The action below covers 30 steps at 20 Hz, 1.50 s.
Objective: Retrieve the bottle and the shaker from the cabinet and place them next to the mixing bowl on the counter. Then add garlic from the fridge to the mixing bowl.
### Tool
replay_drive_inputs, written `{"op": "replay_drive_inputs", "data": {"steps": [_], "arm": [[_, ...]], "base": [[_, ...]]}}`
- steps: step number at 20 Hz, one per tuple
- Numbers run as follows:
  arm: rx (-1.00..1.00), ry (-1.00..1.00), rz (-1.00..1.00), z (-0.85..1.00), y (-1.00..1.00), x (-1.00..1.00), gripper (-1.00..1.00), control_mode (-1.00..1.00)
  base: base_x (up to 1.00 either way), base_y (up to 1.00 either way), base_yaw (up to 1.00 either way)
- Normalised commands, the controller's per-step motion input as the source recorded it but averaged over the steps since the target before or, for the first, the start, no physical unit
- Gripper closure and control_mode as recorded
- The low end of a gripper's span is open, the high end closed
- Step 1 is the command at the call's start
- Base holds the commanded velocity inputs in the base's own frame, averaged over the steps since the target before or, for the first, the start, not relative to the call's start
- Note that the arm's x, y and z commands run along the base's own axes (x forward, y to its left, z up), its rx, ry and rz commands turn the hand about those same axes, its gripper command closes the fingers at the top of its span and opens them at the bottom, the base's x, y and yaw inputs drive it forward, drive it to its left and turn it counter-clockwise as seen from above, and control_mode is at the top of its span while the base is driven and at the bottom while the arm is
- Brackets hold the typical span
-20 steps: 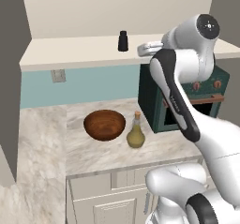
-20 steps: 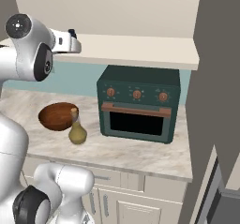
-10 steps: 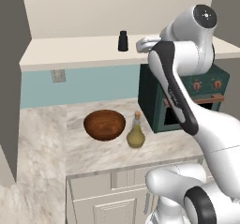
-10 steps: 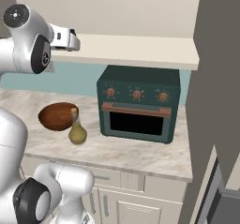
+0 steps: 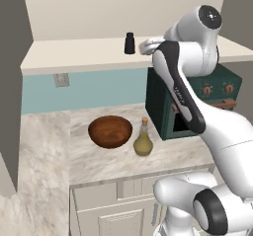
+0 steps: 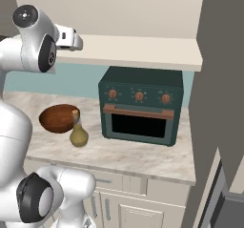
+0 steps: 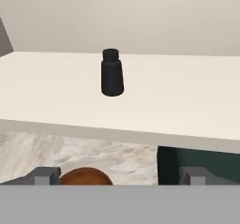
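The work area is a marbled grey-and-white counter (image 5: 106, 163) above pale cabinet doors (image 6: 138, 212), backed by a light blue wall strip (image 5: 94, 87) that carries a small wall outlet (image 5: 61, 79). Above the strip runs a cream cabinet shelf (image 5: 79, 52) with a plain beige back wall behind it. The black shaker (image 7: 111, 73) stands upright on this shelf, apart from the front edge and with bare shelf on all sides; in the left base view the shaker (image 5: 129, 43) sits just left of the gripper (image 5: 146, 47). The gripper is raised to shelf height and faces the shaker, with the jaws fully apart and nothing between them; in the hand view the two fingertips (image 7: 46, 175) stand wide at either side of the lower frame. On the counter below, the brown wooden mixing bowl (image 5: 110, 131) rests upright, and the olive-coloured bottle (image 5: 143, 139) stands upright just beside the bowl on its right. A dark green toaster oven (image 6: 141, 106) with three orange knobs occupies the counter to the right of the bottle. A tall grey panel (image 6: 219, 93) bounds the scene on the right side.
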Motion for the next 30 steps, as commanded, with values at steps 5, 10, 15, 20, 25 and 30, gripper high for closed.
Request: {"op": "replay_drive_inputs", "data": {"steps": [5, 10, 15, 20, 25, 30], "arm": [[0.0, 0.0, 0.03, 0.0, 0.26, 0.12, -1.0, -1.0], [0.0, -0.02, 0.0, -0.06, 0.26, 0.36, -1.0, -1.0], [-0.02, 0.0, 0.0, -0.01, 0.1, 0.42, -1.0, -1.0], [0.0, 0.0, 0.0, 0.0, 0.0, 0.27, -1.0, -1.0], [0.0, 0.0, 0.0, 0.0, -0.01, 0.34, -1.0, -1.0], [0.0, 0.0, 0.0, -0.03, 0.0, 0.29, -1.0, -1.0]], "base": [[0.0, 0.0, 0.0], [0.0, 0.0, 0.0], [0.0, 0.0, 0.0], [0.0, 0.0, 0.0], [0.0, 0.0, 0.0], [0.0, 0.0, 0.0]]}}
